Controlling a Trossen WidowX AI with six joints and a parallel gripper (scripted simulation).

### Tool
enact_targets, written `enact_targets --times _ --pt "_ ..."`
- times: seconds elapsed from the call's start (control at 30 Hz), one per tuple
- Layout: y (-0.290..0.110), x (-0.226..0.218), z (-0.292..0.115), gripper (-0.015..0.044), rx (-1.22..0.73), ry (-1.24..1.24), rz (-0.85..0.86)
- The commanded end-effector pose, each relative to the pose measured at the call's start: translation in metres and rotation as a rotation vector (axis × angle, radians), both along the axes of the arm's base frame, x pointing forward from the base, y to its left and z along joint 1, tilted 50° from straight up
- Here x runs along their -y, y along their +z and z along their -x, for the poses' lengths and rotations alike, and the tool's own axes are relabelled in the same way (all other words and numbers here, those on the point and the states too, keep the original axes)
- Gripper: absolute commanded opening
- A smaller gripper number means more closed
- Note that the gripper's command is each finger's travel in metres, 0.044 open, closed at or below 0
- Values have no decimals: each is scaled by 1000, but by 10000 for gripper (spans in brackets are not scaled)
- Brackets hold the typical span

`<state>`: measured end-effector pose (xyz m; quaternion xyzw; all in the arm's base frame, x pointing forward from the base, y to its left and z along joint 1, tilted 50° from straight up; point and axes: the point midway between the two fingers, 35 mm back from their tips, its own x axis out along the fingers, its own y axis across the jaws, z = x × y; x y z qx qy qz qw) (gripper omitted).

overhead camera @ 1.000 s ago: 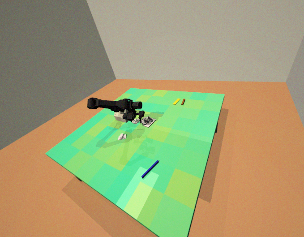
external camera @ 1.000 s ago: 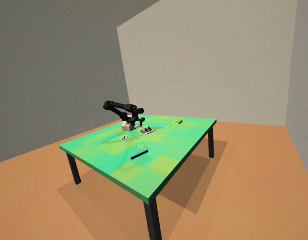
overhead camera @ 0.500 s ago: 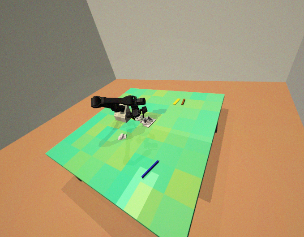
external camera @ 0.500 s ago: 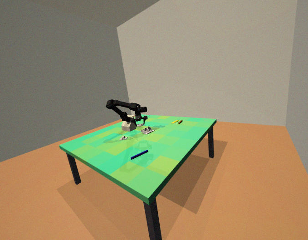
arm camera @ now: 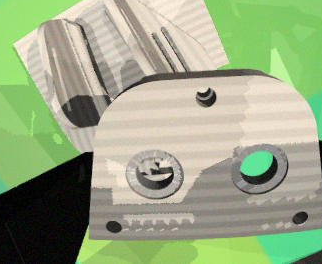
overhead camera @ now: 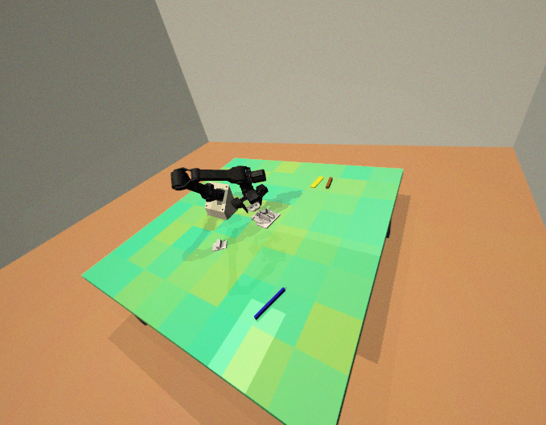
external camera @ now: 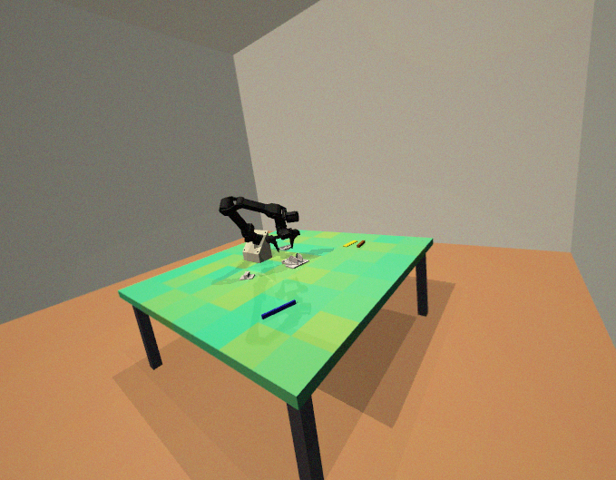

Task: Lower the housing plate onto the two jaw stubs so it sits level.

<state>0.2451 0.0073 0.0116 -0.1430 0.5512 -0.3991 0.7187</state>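
The housing plate point(overhead camera: 253, 206) point(external camera: 285, 248) point(arm camera: 205, 127) is pale and finely striped, round-shouldered with one straight edge, and has two large collared holes and three small ones; it is raised beside the square base point(overhead camera: 268, 224) point(external camera: 296, 266) point(arm camera: 207, 12). The gripper point(overhead camera: 248, 207) point(external camera: 285, 246) point(arm camera: 201, 158) grips the plate's two sides with its fingers wide apart, near the base. Beyond the base lie a yellow piece point(overhead camera: 317, 181) point(external camera: 350, 243) and a brown one, and what is probably a small pale fixture point(overhead camera: 219, 244) point(external camera: 247, 275) lies nearer the blue rod point(overhead camera: 270, 303) point(external camera: 278, 308).
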Motion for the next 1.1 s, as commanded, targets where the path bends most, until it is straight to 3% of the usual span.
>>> enact_targets --times 0.0,0.4,1.07 --pt "-10 -8 2 351 -76 65 12" --pt "-32 -24 10 351 -259 234 57" --pt "-33 -24 11 351 -262 237 57"
